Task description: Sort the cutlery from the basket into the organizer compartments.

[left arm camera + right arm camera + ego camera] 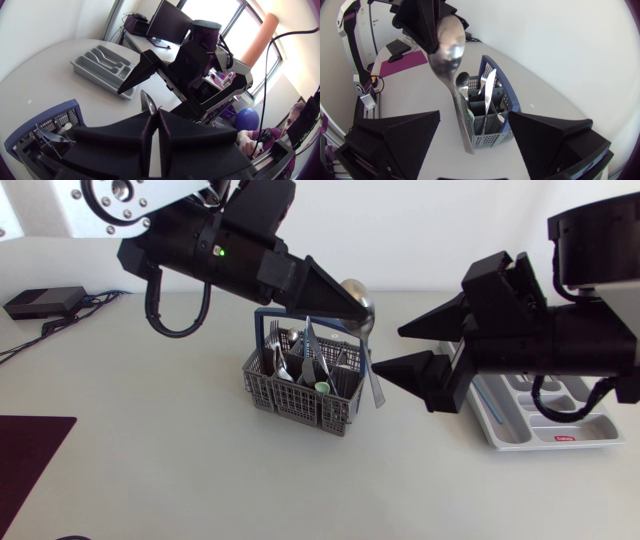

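Several forks [274, 336], knives [312, 352] in basket [295, 398] | spoon [449, 42] in left gripper [155, 115]

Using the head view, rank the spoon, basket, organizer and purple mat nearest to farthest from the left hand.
1. spoon, clamped in the left hand
2. basket, close by, mid-table
3. organizer, at the table's right side
4. purple mat, at the table's left edge
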Robot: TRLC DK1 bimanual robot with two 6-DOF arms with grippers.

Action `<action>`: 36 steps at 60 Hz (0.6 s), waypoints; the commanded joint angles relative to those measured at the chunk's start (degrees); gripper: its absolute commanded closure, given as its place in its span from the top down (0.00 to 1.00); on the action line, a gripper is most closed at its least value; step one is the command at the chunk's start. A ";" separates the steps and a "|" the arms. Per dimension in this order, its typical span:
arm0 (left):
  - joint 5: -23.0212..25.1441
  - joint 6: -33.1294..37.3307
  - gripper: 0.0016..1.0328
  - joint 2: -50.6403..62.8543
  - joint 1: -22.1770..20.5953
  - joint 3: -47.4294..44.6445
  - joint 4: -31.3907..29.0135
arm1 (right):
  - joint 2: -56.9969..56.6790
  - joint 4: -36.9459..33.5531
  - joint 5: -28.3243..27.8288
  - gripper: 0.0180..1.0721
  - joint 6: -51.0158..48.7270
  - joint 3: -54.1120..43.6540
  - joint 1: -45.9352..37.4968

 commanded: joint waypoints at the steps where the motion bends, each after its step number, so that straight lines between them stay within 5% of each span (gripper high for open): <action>1: 1.42 0.33 0.03 1.61 -0.48 1.78 0.87 | 2.13 1.13 -0.39 0.90 1.42 1.27 0.97; 21: 2.74 0.24 0.03 2.66 -0.66 2.22 1.04 | 5.91 4.21 -2.23 0.71 1.34 0.74 1.76; 36: 3.01 -0.02 0.03 2.84 -0.66 2.31 1.13 | 7.49 5.35 -3.99 0.38 1.25 0.30 1.94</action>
